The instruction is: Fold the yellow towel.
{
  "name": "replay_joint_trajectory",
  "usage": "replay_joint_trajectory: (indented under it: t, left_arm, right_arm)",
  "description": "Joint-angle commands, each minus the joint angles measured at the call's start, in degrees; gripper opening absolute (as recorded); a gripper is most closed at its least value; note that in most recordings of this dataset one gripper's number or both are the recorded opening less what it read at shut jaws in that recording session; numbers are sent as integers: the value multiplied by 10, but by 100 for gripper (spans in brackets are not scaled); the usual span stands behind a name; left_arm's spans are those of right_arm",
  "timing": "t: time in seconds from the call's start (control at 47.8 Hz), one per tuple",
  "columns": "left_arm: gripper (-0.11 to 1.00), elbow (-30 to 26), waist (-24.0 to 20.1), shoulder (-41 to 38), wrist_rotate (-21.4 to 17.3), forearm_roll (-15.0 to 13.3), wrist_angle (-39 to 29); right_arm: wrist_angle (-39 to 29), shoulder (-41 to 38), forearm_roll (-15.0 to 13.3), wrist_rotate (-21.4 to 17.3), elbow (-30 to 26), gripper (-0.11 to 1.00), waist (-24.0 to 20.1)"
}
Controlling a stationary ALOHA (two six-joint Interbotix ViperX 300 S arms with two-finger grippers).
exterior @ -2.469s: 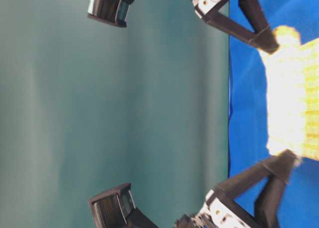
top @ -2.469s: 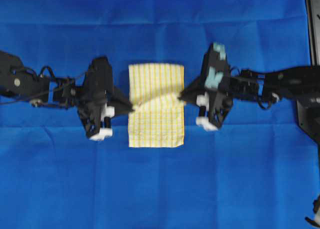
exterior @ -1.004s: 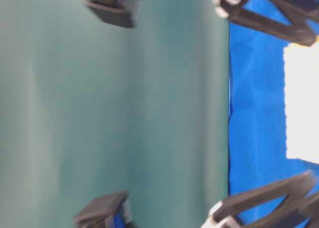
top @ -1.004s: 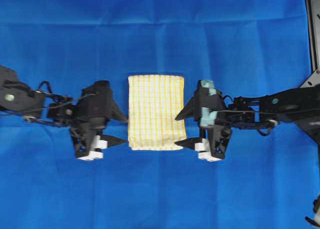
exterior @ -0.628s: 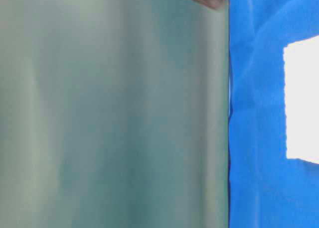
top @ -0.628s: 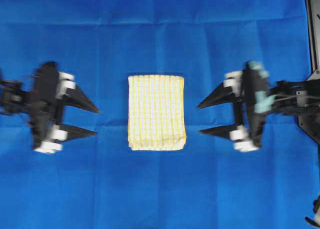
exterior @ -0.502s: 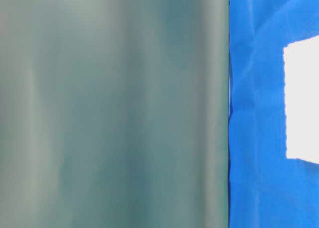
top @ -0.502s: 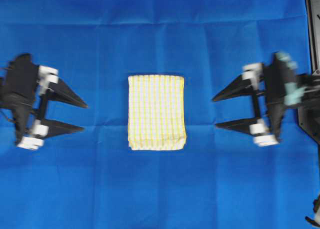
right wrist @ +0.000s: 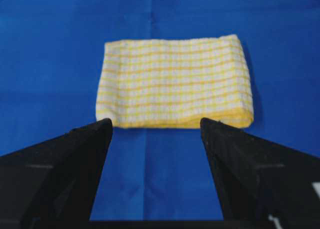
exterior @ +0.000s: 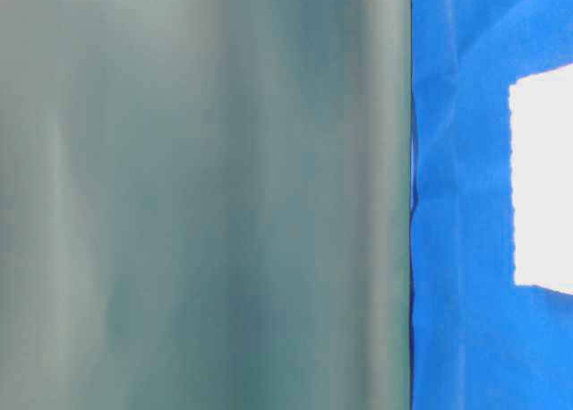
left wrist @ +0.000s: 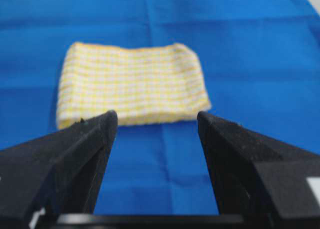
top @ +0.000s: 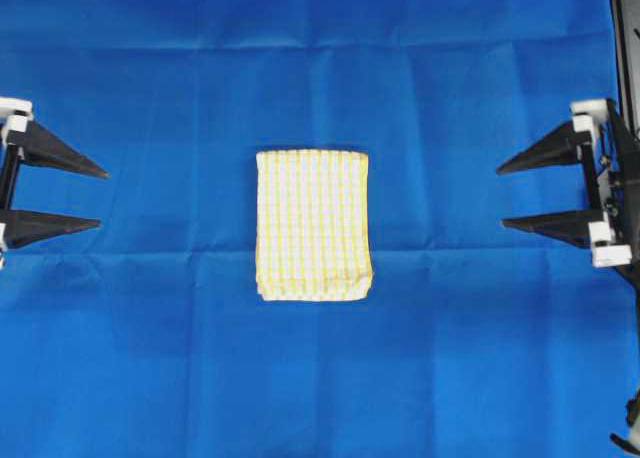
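two grippers are in view, one at each side edge of the blue cloth: the left gripper [top: 100, 195] at the left edge and the right gripper [top: 500, 194] at the right edge, both pointing inward with their black fingers spread apart and nothing between them. each stands well apart from the one yellow towel [top: 313, 224], which lies folded into a neat upright rectangle near the middle of the blue cloth [top: 320, 68], its layered edges stacked along the near side. bare blue cloth, creased in faint fold lines, fills the space between each gripper and the towel, and nothing lies in between. a dark frame piece [top: 625, 28] runs down the right edge of the overhead view. the left wrist view looks between the two fingers [left wrist: 60, 164] of the left gripper [left wrist: 157, 120] at the yellow towel [left wrist: 131, 84], showing the stacked layers at its left corner. the right wrist view looks between the spread tips of the right gripper [right wrist: 156, 125] at the yellow towel [right wrist: 172, 81] and shows the thick folded edge facing that camera, which the overhead view flattens out. the table-level view is turned on its side and shows no gripper at all: only a blurred grey-green backdrop [exterior: 206, 195], the blue cloth [exterior: 457, 249], and the yellow towel [exterior: 542, 177] washed out to plain white, its pattern unreadable.
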State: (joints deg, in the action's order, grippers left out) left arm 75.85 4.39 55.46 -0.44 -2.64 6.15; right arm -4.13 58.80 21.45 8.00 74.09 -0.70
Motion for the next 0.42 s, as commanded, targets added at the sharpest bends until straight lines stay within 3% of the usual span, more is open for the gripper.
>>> replay_joint_trajectory:
  t: [0.0,0.397]
  left_arm:
    - [59,11,-8,19,-1,1,6]
    - [59,78,-29,82,-1,1,24]
  right_arm:
    - [13,21,-1,1,15,72,2]
    - [60,19,1,1,62,72,2]
